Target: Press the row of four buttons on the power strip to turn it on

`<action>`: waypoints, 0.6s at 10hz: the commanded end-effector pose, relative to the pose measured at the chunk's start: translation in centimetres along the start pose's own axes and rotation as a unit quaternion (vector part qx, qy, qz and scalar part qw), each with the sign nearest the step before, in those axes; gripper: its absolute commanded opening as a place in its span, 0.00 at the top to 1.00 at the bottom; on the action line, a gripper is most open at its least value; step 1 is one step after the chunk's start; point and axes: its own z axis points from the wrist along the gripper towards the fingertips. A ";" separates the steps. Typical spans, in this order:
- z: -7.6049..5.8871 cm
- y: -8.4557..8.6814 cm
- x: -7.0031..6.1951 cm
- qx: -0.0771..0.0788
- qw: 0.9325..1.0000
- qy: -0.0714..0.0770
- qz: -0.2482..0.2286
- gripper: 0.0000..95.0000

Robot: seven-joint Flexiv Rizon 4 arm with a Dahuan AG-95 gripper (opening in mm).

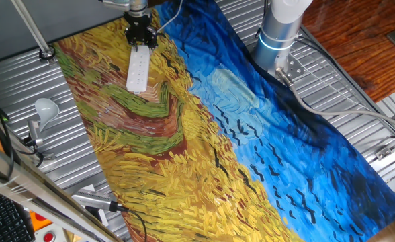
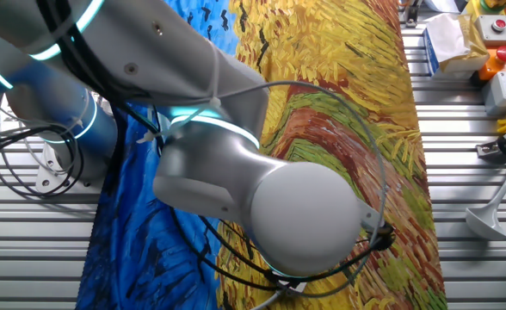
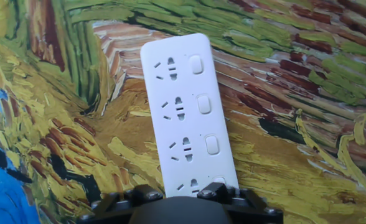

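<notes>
Power strip (image 3: 188, 115) running bottom to top, four buttons (image 3: 206, 124) legible only in hand view, arm-blocked in the other; gripper (image 1: 142, 43) jaw state indiscernible.

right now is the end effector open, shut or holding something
End effector: cannot be told; fingertips hidden. It sits over one end of the power strip.

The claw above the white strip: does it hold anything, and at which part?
It cannot be told. The black claw stands over one end of the white plastic power strip, but no view shows its fingertips, so neither a hold nor a touch is visible.
</notes>
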 end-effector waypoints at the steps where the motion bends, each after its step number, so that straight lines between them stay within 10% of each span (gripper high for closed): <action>1: 0.0 -0.3 0.1 -0.003 1.000 -0.002 0.003 1.00; 6: -0.2 -0.3 0.0 -0.002 1.000 -0.003 0.014 1.00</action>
